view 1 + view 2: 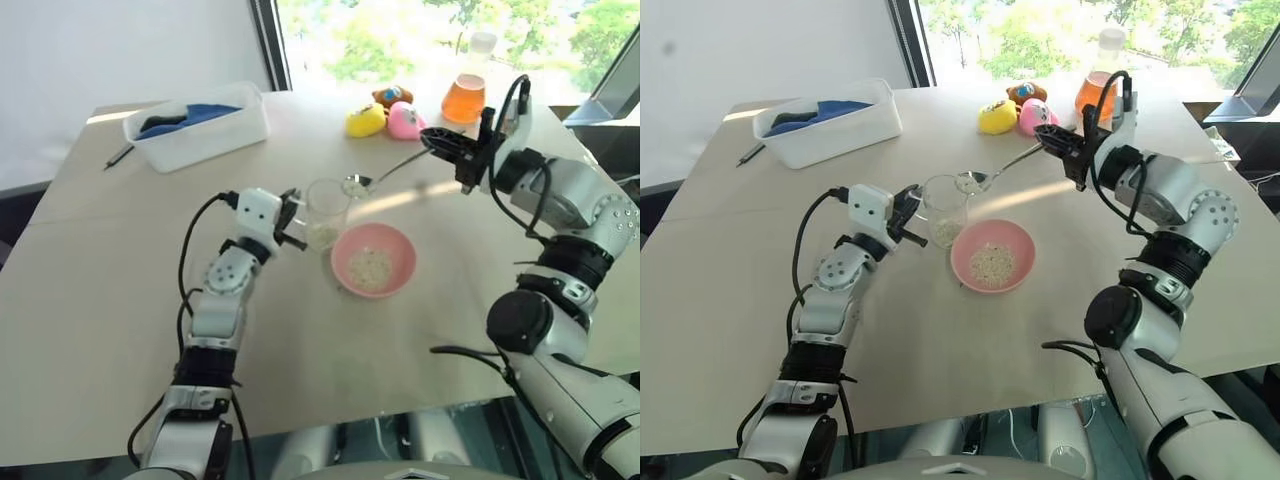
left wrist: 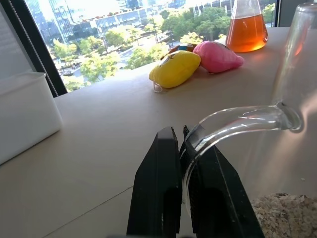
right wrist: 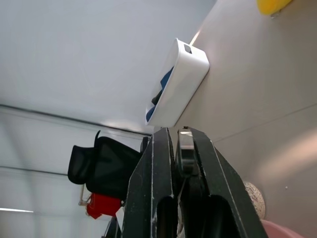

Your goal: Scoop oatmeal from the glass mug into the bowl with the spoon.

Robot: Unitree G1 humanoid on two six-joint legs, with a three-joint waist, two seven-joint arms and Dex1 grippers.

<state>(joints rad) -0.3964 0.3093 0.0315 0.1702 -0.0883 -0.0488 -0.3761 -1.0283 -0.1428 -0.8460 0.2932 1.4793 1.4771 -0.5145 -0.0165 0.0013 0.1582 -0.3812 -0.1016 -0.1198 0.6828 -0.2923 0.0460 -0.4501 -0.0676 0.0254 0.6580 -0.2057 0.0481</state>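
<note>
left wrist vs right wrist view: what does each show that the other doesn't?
Left wrist view: the clear glass mug's curved handle pinched in the left end effector, pale oatmeal flakes in the mug, a yellow toy, a pink toy and a conical flask of orange liquid.

Right wrist view: the right end effector shut on the slim silver spoon, a dark bag in the background and the pink bowl's rim.

Both: the beige tabletop and the white rectangular plastic tub.

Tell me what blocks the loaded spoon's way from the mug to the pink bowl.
Nothing visible does. The spoon, held by the right gripper, hangs beside the glass mug's rim, and the bowl sits open just beside the mug.
</note>
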